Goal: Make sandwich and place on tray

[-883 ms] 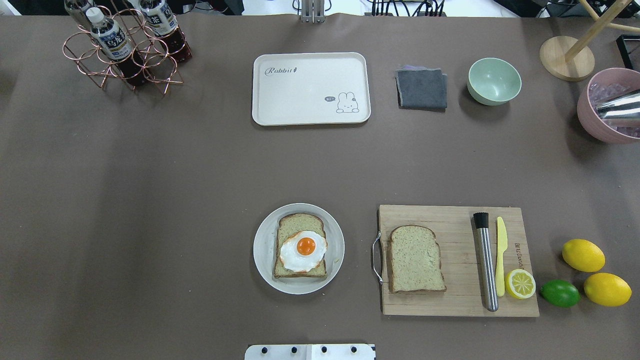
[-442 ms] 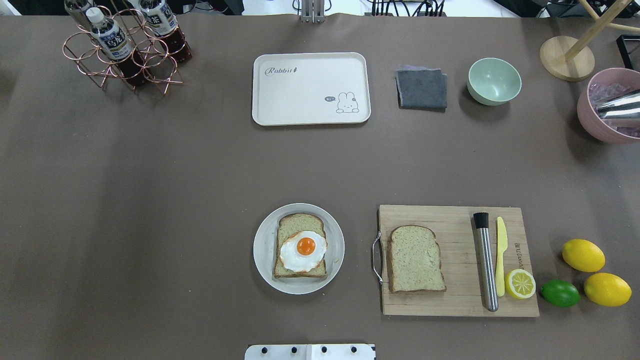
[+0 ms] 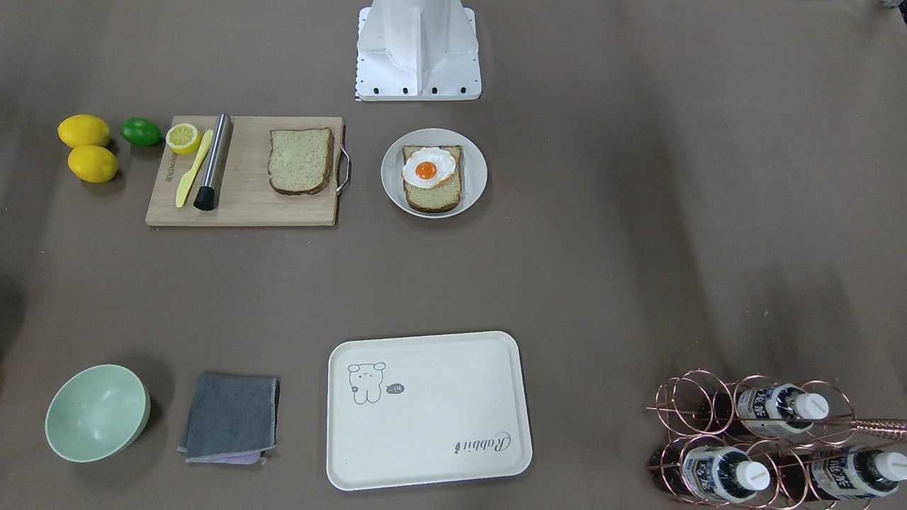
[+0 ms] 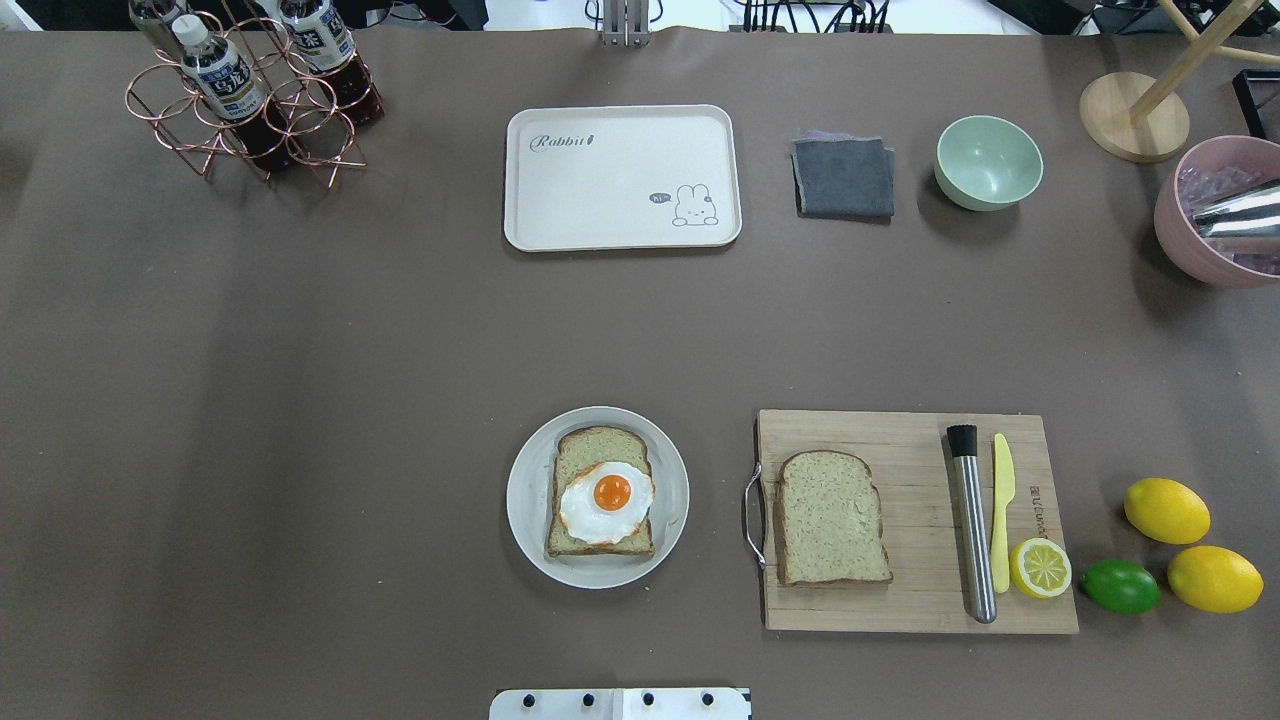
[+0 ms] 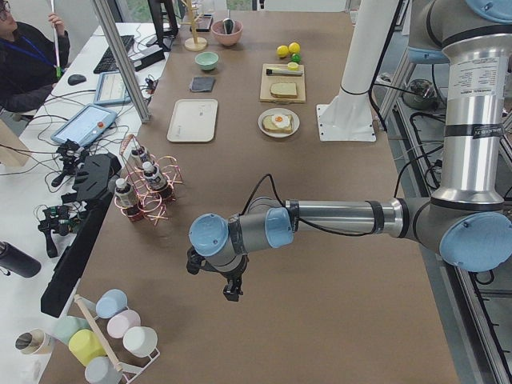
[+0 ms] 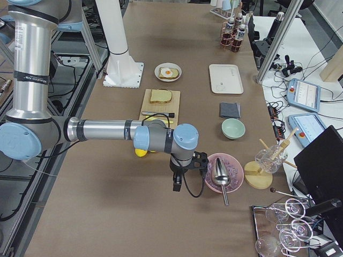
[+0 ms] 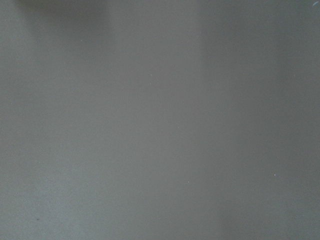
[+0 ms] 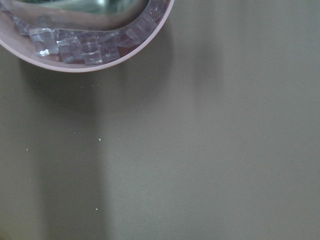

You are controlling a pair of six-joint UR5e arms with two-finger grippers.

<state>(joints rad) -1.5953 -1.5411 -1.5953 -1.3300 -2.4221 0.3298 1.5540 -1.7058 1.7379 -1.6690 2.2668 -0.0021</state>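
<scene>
Bread slice (image 4: 600, 445) topped with the fried egg (image 4: 606, 497) lies on the round plate (image 4: 525, 497). The second slice (image 4: 832, 518) lies on the cutting board (image 4: 900, 605) at the plate's 3 o'clock in the overhead view, so the two are not yet stacked, and the tray (image 4: 620, 180) sits well apart at the plate's 12 o'clock. The left gripper (image 5: 231, 294) hangs over the table (image 5: 320, 320) and the right gripper (image 6: 176, 186) just beside the pink bowl (image 4: 1172, 240); both show only in side views, so I cannot tell whether their jaws stand wide or narrow.
</scene>
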